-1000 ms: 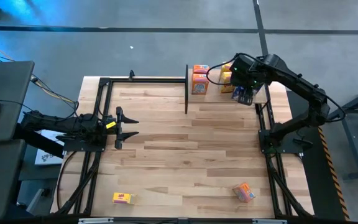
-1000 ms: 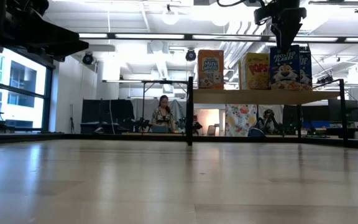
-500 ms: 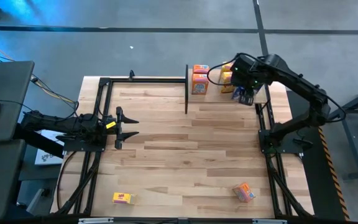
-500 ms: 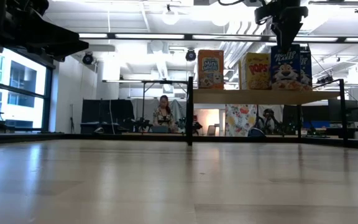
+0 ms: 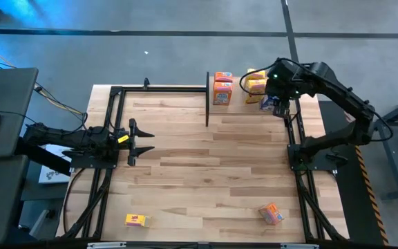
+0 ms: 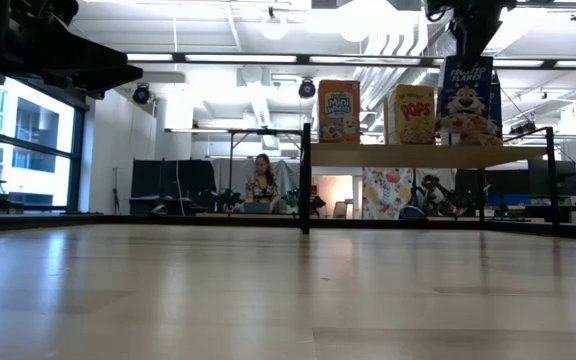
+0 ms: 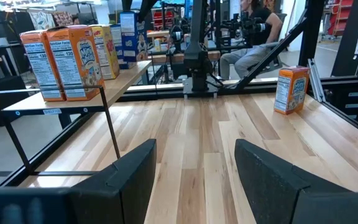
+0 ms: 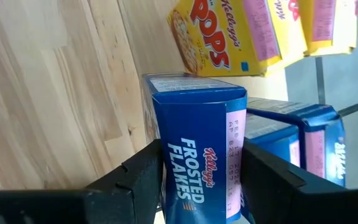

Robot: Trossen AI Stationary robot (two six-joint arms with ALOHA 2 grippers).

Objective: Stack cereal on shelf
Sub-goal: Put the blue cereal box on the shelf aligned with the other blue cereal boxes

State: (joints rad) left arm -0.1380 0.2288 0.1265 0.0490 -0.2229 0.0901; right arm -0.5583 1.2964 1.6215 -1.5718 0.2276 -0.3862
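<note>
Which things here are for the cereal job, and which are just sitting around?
For the job:
blue box in the right claw
shelf
orange box on the table
yellow box on the table

Just there:
left claw
seated person

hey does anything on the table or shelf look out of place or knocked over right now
Two things stand out. On the tabletop's near end, the yellow box lies flat, and the orange box sits skewed to the planks. At the shelf, the right gripper holds the blue Frosted Flakes box, jaws clamped on it.
</note>
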